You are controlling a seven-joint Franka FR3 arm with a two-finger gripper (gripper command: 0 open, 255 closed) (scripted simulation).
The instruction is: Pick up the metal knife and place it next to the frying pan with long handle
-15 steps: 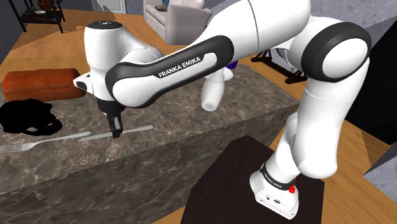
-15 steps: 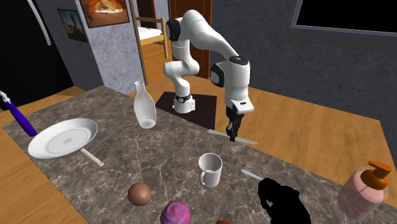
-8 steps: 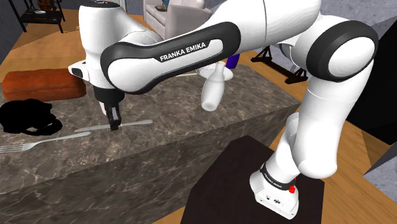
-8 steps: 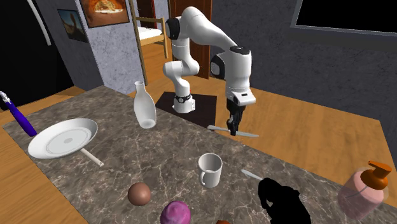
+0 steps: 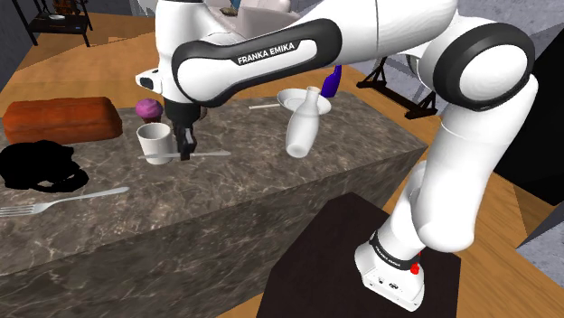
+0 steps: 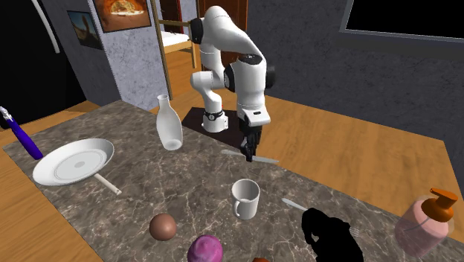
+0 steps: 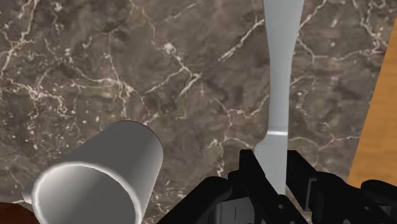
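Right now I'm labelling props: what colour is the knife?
The knife is light grey; the wrist view shows it best.

The floor [image 6: 357, 141] was wood. The walls [image 6: 320, 67] were dark grey. A black-paned window [image 6: 401, 15] sat high in one wall. A dark marble counter [image 6: 193, 175] stood on the floor; a pale armchair [image 5: 226, 27] stood beyond it.

I log a white arm [image 5: 389, 36] of rounded, glossy links with dark grey joint bands. One band [image 5: 316, 42] carries white FRANKA EMIKA lettering [image 5: 267, 52]. The gripper [image 5: 185, 146] is all black. The white base [image 5: 389, 278] shows a dark printed ring and a red dot [image 5: 414, 268].
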